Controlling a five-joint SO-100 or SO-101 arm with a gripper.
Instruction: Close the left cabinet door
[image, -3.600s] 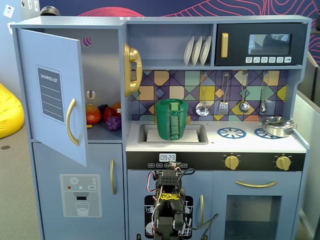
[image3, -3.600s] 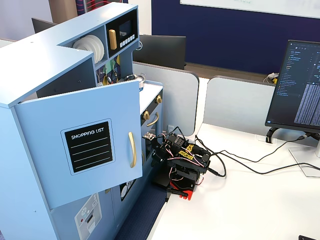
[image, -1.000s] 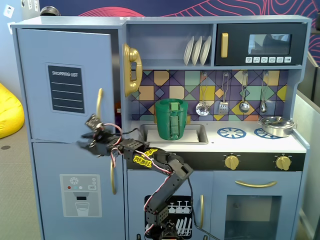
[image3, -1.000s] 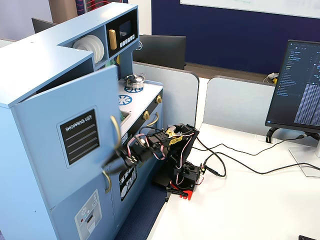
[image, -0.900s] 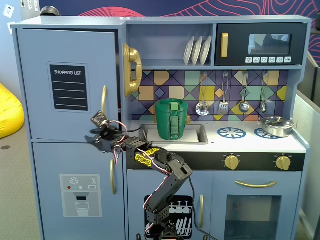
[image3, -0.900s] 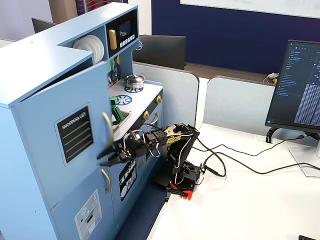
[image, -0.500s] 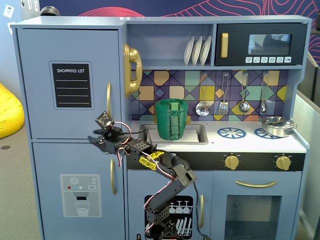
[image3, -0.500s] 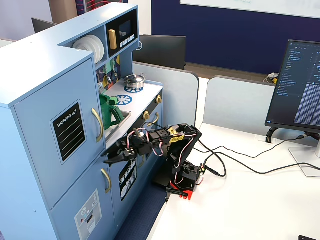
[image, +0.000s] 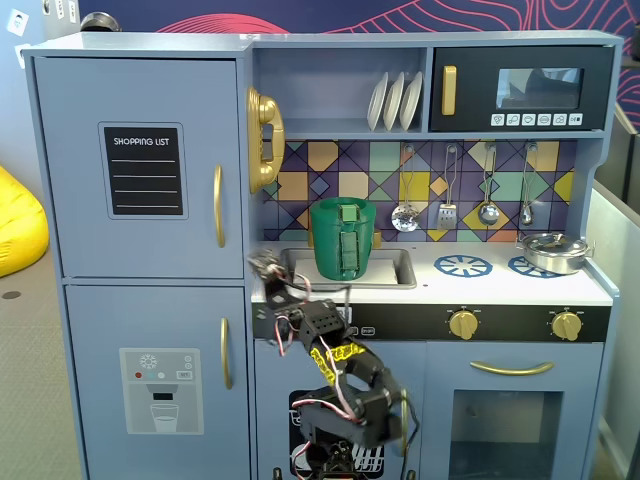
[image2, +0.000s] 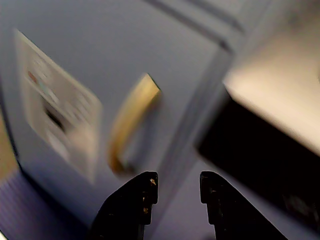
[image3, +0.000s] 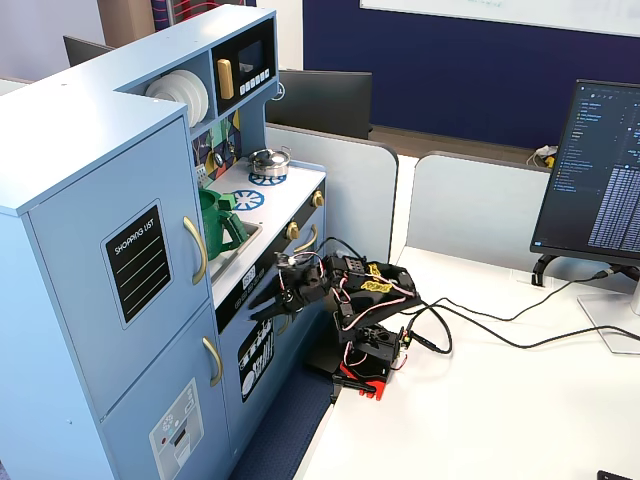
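Note:
The left cabinet door (image: 140, 100) is light blue, with a black "SHOPPING LIST" panel (image: 144, 170) and a curved gold handle (image: 218, 206). It lies flush with the cabinet front in both fixed views; it shows at the near left in a fixed view (image3: 95, 215). My gripper (image: 264, 268) is open and empty. It hovers below that door's handle, at the counter's left end, as also seen in a fixed view (image3: 270, 303). In the wrist view the gripper (image2: 179, 182) faces the blurred lower door (image2: 170, 60), near its gold handle (image2: 131, 120).
The lower blue door carries a grey dispenser graphic (image: 161, 390). A green jug (image: 343, 238) stands in the sink. A gold toy phone (image: 263, 140) hangs beside the upper door. The black microwave (image: 520, 88) is at top right. A monitor (image3: 600, 170) and cables lie on the white desk (image3: 500, 400).

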